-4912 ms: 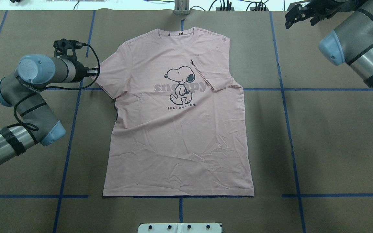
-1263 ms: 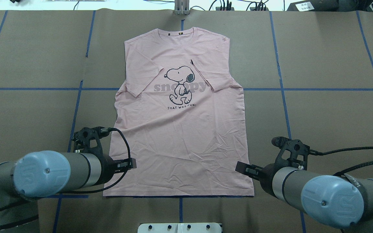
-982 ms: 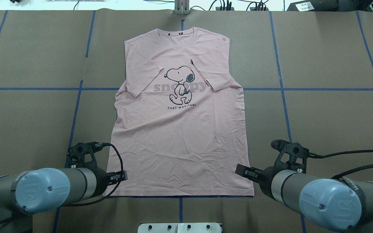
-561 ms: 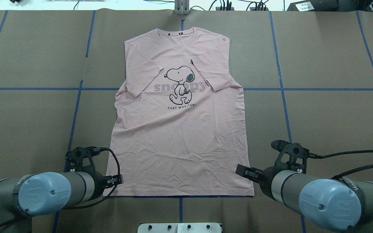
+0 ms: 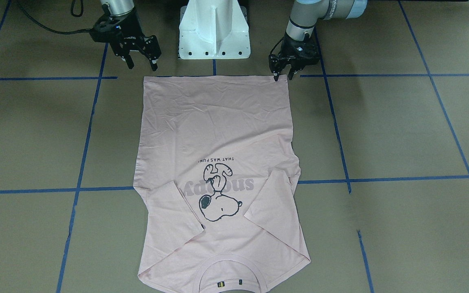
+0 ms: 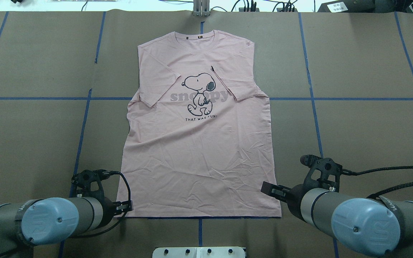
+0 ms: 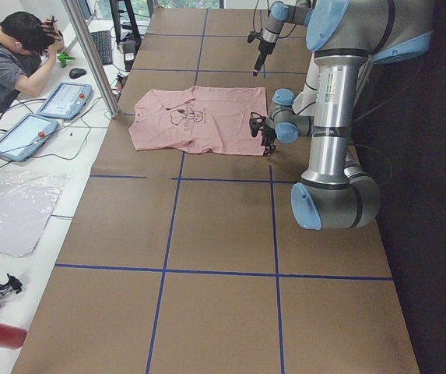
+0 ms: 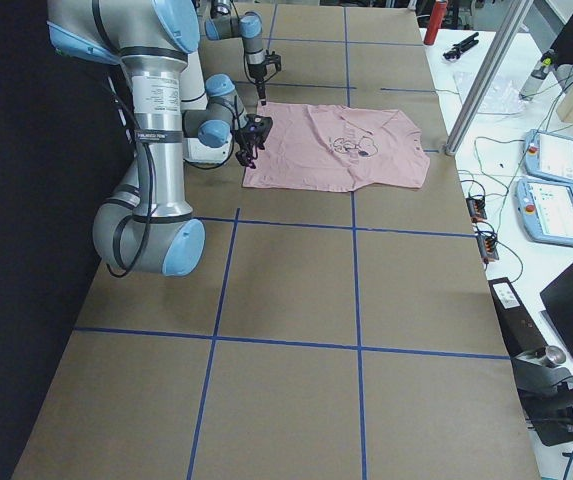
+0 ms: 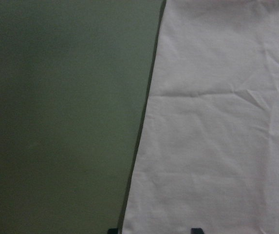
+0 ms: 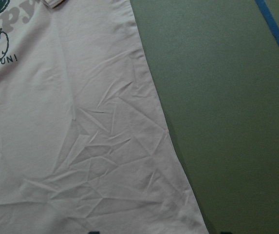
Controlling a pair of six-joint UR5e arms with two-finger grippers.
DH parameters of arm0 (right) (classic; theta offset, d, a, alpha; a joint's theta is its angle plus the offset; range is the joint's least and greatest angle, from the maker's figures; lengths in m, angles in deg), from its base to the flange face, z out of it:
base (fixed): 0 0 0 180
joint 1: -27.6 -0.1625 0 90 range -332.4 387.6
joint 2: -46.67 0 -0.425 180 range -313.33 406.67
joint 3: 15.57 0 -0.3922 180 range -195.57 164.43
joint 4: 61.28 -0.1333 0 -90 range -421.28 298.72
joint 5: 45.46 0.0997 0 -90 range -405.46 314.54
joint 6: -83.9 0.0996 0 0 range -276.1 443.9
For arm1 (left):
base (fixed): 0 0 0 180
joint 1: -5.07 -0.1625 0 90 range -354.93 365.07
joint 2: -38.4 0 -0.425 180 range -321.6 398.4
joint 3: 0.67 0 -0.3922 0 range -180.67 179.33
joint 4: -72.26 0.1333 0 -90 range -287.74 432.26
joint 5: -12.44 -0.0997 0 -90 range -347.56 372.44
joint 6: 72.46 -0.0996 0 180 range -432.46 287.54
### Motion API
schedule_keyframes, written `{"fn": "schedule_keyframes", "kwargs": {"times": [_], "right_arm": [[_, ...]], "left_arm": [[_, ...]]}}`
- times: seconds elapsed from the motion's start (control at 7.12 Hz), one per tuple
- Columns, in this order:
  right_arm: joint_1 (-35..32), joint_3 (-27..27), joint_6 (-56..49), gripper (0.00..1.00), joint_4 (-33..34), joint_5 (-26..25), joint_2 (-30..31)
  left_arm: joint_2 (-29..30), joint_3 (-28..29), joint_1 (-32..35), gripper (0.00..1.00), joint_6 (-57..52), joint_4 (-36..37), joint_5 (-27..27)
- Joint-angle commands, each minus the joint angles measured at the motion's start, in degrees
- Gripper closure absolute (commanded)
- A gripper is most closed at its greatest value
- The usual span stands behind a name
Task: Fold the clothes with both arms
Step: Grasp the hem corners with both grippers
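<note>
— Where are the pincers?
— Low in the overhead frame. The left black two-finger gripper sits at the lower-left hem corner of the pale pink short-sleeved T-shirt, fingers spread, the cloth's side edge between them. The right black two-finger gripper is near the lower-right corner, also spread, gripping nothing.
— And the shirt?
— Flat, print up, mid-frame on the brown paper-covered table. Both sleeves are folded inward beside the dark dog outline print, with the collar at the top.

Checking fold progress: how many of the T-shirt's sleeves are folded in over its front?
2. The sleeve on the robot's left lies beside the dog print; the sleeve on its right lies just beside the lettering's end. Neither is hidden.
</note>
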State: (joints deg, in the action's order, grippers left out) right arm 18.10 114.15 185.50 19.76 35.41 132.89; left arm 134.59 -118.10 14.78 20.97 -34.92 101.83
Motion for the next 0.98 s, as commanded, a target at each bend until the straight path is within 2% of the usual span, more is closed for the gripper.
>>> {"fn": "schedule_keyframes", "kwargs": {"times": [0.0, 0.28, 0.56, 0.84], "right_arm": [[0.00, 0.00, 0.00, 0.14, 0.00, -0.01, 0.00], [0.00, 0.00, 0.00, 0.14, -0.09, -0.01, 0.00], [0.00, 0.00, 0.00, 0.14, -0.09, -0.01, 0.00], [-0.09, 0.00, 0.00, 0.13, 0.00, -0.01, 0.09]], "left_arm": [[-0.30, 0.09, -0.75, 0.42, 0.00, 0.04, 0.00], [-0.21, 0.44, -1.10, 0.43, 0.00, 0.04, 0.00], [-0.21, 0.53, -1.28, 0.52, 0.00, 0.04, 0.00], [-0.13, 0.53, -1.28, 0.52, 0.00, 0.04, 0.09]]}}
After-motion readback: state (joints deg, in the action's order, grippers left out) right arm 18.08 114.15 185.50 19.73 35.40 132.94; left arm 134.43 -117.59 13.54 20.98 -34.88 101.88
